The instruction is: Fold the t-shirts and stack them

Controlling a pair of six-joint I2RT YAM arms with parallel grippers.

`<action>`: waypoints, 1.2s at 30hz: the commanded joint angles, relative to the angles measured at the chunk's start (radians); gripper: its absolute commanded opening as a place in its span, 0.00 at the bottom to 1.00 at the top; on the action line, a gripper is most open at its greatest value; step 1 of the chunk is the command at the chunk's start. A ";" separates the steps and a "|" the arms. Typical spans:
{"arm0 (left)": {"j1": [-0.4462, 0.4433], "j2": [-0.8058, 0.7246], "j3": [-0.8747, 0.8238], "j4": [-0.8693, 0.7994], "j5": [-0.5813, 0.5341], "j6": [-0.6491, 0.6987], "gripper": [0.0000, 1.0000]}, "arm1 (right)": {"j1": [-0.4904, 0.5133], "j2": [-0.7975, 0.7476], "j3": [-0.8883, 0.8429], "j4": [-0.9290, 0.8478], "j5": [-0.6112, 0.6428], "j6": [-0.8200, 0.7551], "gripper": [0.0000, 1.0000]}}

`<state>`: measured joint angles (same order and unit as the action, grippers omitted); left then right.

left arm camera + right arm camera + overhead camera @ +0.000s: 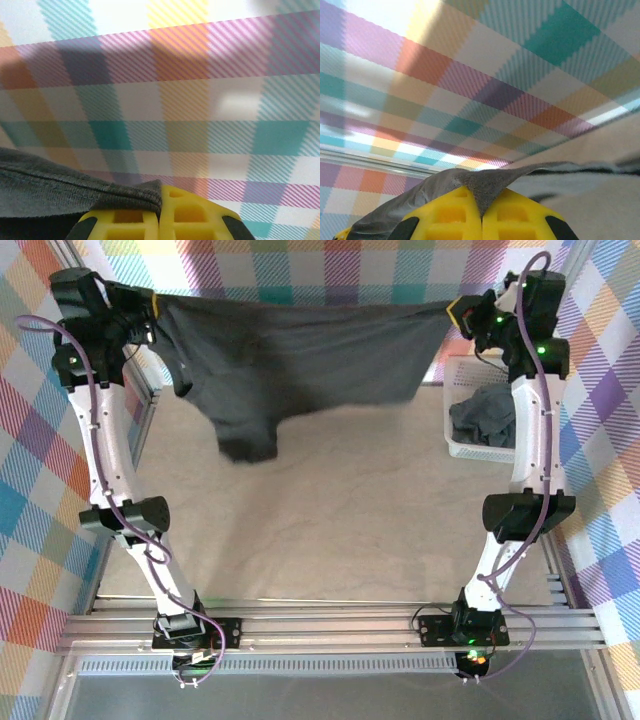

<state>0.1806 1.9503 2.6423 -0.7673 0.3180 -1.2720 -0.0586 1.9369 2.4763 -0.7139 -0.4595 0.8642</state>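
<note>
A dark grey t-shirt (300,365) hangs stretched in the air across the back of the table, held at both upper corners. My left gripper (153,306) is shut on its left corner; in the left wrist view the cloth (75,187) is pinched between yellow fingers (195,215). My right gripper (456,310) is shut on the right corner, where the cloth (480,182) rises out of the closed yellow fingers (445,215). A sleeve hangs lowest at the centre-left (247,440). More grey t-shirts (485,415) lie crumpled in the basket.
A white lattice basket (464,375) stands at the right edge of the table, beside the right arm. The pale tabletop (320,520) stretches below the hanging shirt. Checked cloth walls (20,460) surround the workspace, and a metal frame rail (330,625) runs along the near edge.
</note>
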 commanded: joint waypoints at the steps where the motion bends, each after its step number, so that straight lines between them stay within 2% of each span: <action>1: 0.035 -0.092 0.016 0.067 0.023 0.001 0.00 | -0.018 -0.046 0.040 -0.015 -0.026 0.017 0.00; 4: 0.045 -0.182 -0.077 0.054 0.006 0.046 0.00 | -0.018 -0.137 -0.072 0.024 -0.028 0.007 0.00; 7: 0.052 -0.313 -0.253 0.108 -0.026 0.063 0.00 | -0.021 -0.265 -0.246 0.113 -0.023 0.009 0.00; 10: 0.061 -0.412 -0.359 0.134 -0.065 0.067 0.00 | -0.035 -0.387 -0.389 0.175 -0.013 0.014 0.00; 15: 0.074 -0.416 -0.346 0.099 -0.062 0.059 0.00 | -0.057 -0.498 -0.519 0.231 -0.011 0.039 0.00; 20: 0.073 -0.331 -0.330 0.070 -0.020 0.015 0.00 | -0.058 -0.429 -0.523 0.261 -0.070 0.092 0.00; 25: 0.073 -0.194 -0.323 0.169 0.086 -0.073 0.00 | -0.057 -0.281 -0.452 0.316 -0.128 0.145 0.00; 27: 0.073 -0.127 -0.267 0.195 0.130 -0.103 0.00 | -0.057 -0.204 -0.377 0.321 -0.169 0.170 0.00; 30: 0.072 0.001 -0.107 0.200 0.189 -0.117 0.00 | -0.057 -0.075 -0.182 0.261 -0.222 0.180 0.00; 34: 0.071 0.153 0.153 0.147 0.228 -0.148 0.00 | -0.057 0.069 0.118 0.114 -0.212 0.153 0.00; 36: 0.072 0.160 0.182 0.147 0.226 -0.159 0.00 | -0.058 0.106 0.214 0.068 -0.197 0.151 0.00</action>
<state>0.2325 2.1529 2.7182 -0.6769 0.5087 -1.3998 -0.1043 2.0571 2.5450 -0.5972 -0.6487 1.0168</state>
